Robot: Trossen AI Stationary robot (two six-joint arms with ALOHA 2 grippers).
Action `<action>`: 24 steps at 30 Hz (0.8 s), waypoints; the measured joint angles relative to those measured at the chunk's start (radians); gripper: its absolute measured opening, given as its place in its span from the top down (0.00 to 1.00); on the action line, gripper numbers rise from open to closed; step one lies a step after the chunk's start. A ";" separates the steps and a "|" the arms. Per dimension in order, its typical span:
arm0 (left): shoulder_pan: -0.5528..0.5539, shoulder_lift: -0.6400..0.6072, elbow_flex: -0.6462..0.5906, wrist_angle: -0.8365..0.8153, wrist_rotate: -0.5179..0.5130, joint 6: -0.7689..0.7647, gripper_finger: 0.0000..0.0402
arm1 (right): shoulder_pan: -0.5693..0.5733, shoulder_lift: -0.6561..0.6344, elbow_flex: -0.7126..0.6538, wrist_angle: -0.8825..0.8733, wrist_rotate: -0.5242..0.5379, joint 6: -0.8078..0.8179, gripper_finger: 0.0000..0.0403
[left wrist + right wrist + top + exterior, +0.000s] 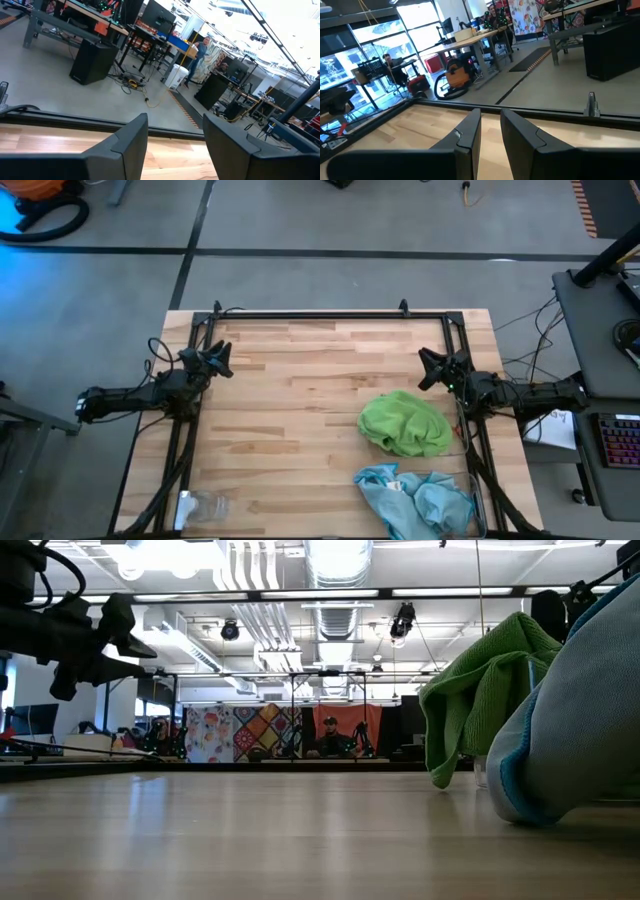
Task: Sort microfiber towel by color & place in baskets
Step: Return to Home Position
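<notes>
From where I stand, the sorting looks finished. The green towels (pixel 404 423) sit heaped toward the table's (pixel 300 410) right side, and they bury whatever basket is under them. The blue towels (pixel 420 498) are piled at the table's front right corner in a clear basket (pixel 480 505), with some cloth spilling over its side.

The left gripper (pixel 216 361) hangs over the table's left edge with its fingers apart and empty. The right gripper (pixel 432 367) hangs over the right edge, fingers a little apart and also empty. A small jar (pixel 205 505) stands at the table's front left.

To park well, I'd say each arm should fold back high and slowly. The right arm needs the most care, as it sits just beside the green heap and could snag a loose fold.
</notes>
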 joint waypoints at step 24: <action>0.000 0.011 0.000 -0.002 0.000 0.053 0.57 | 0.000 0.000 0.000 0.000 0.000 0.000 0.83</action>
